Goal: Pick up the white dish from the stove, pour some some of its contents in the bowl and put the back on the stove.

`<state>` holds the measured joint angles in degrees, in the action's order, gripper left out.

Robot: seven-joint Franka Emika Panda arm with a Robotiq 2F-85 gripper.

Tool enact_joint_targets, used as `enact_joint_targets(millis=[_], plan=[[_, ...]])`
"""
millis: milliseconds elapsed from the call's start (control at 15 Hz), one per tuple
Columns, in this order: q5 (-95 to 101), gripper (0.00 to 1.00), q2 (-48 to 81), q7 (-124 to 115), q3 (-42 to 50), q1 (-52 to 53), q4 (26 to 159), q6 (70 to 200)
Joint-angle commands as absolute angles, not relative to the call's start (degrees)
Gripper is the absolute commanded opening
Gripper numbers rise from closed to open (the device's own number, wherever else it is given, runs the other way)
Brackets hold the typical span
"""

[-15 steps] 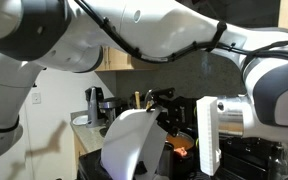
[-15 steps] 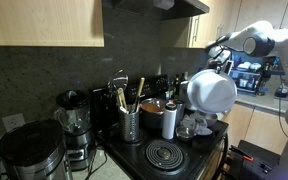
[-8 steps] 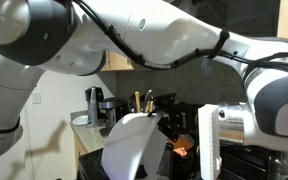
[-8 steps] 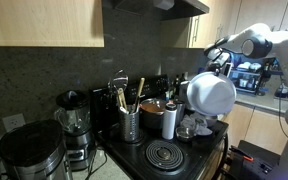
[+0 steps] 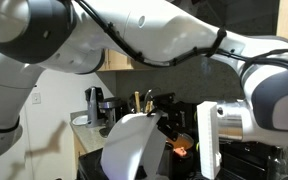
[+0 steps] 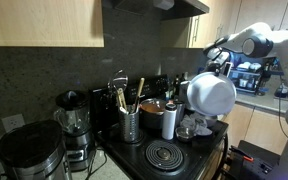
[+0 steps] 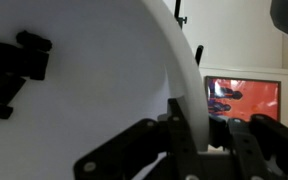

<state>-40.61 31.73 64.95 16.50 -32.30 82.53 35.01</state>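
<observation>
The white dish (image 6: 212, 93) is held tilted on edge in the air above the right end of the stove (image 6: 166, 154). It also shows in an exterior view (image 5: 134, 145) and fills the wrist view (image 7: 74, 80). My gripper (image 7: 189, 135) is shut on the dish's rim, which runs between the two fingers. In an exterior view the gripper (image 6: 222, 64) sits at the dish's upper edge. A small clear bowl (image 6: 190, 127) stands on the stove just below the dish. The dish's contents are hidden.
A copper pot (image 6: 154, 106), a white canister (image 6: 169, 122) and a utensil holder (image 6: 130, 125) stand on the stove's back part. A blender (image 6: 74, 120) and a dark appliance (image 6: 29, 152) stand to the side. A lit screen (image 7: 242, 98) is behind.
</observation>
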Motion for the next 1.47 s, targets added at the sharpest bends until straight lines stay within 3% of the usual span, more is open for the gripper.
enact_joint_targets(millis=[0,733,1400], plan=[[-32.3,0.02,18.7,65.4,16.0,-27.1,91.4,41.2],[-11.1,0.02,-14.2,62.7,10.5,-12.3,111.5,58.6],[-12.5,0.02,-44.9,53.5,-1.9,2.9,134.5,76.5]])
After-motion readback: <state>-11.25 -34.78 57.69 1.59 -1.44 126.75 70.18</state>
